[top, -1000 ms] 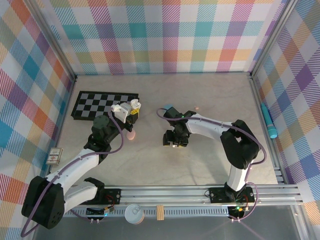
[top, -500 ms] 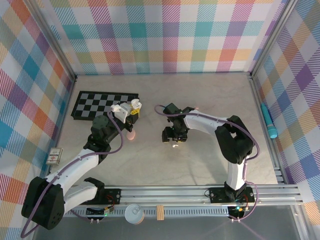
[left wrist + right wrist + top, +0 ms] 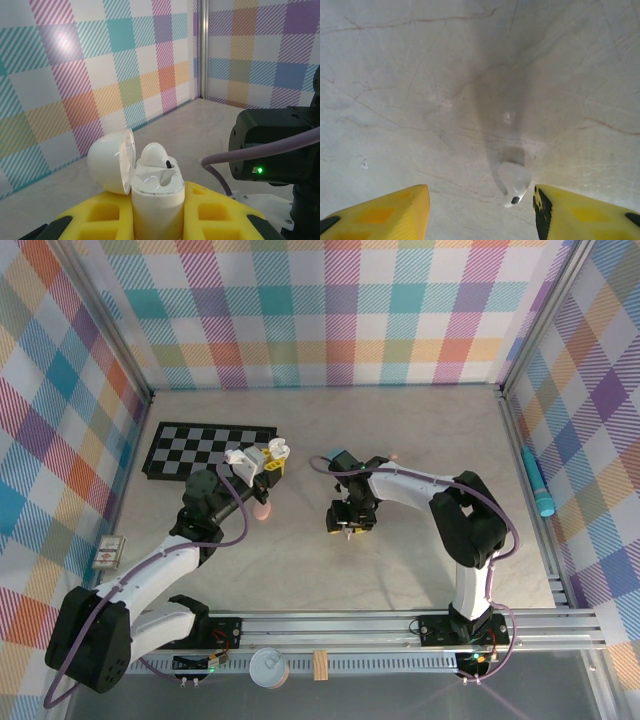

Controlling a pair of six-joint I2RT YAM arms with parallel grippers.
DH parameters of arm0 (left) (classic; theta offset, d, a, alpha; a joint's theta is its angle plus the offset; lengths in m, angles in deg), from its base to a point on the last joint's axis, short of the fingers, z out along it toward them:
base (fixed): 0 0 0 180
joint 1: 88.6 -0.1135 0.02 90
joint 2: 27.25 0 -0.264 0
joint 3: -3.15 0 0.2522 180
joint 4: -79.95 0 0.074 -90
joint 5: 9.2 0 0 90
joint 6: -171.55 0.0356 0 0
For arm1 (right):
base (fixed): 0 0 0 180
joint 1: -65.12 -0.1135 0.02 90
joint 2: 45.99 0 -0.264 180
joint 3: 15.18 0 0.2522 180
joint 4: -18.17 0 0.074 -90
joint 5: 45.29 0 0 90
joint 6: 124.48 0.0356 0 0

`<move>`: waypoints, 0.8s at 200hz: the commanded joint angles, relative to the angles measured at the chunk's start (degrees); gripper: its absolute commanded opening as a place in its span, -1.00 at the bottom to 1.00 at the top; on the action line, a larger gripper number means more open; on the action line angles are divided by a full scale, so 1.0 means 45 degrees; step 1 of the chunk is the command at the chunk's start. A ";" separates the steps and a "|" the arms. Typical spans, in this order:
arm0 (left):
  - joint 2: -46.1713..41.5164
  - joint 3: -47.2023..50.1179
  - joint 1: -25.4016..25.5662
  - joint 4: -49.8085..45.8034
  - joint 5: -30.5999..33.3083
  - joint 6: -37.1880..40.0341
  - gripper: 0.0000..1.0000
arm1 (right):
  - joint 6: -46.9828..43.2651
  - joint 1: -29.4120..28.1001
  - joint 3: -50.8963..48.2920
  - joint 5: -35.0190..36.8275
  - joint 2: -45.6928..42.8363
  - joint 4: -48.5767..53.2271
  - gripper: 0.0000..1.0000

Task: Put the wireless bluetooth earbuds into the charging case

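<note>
My left gripper (image 3: 272, 453) is shut on a white charging case (image 3: 156, 197), held upright between its yellow fingers (image 3: 212, 210). The lid (image 3: 111, 161) stands open to the left, and one white earbud (image 3: 153, 152) sits in the case. On the table a second white earbud (image 3: 514, 182) lies between the yellow fingers of my right gripper (image 3: 480, 207). That gripper is open and pointed down at the table (image 3: 347, 523). The earbud lies close to the right finger (image 3: 580, 215), and no contact shows.
A black-and-white chessboard (image 3: 205, 450) lies at the back left. A pink case (image 3: 262, 510) rests below my left gripper, and a light blue piece (image 3: 338, 456) and a small pink piece (image 3: 395, 455) lie behind the right arm (image 3: 275, 145). Plaid walls enclose the table.
The right gripper's jaws have narrowed a little around the white earbud on the table. The left gripper has shifted slightly to the right with the case.
</note>
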 commanded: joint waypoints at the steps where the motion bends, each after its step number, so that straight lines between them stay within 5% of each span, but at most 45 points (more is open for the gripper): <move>1: -0.0018 0.0067 -0.0114 0.0719 -0.0379 0.0104 -1.00 | -0.0126 -0.0076 -0.0172 -0.0635 -0.0494 0.0305 0.13; 48: -0.0097 0.0101 -0.0114 0.0653 -0.0525 0.0171 -1.00 | 0.0739 0.0007 0.1110 0.0739 0.0023 0.2358 0.12; 160: 0.0547 0.0271 -0.0107 0.1169 -0.0829 0.0468 -1.00 | 0.0790 0.0813 0.3799 -0.0306 0.2802 0.4475 -0.09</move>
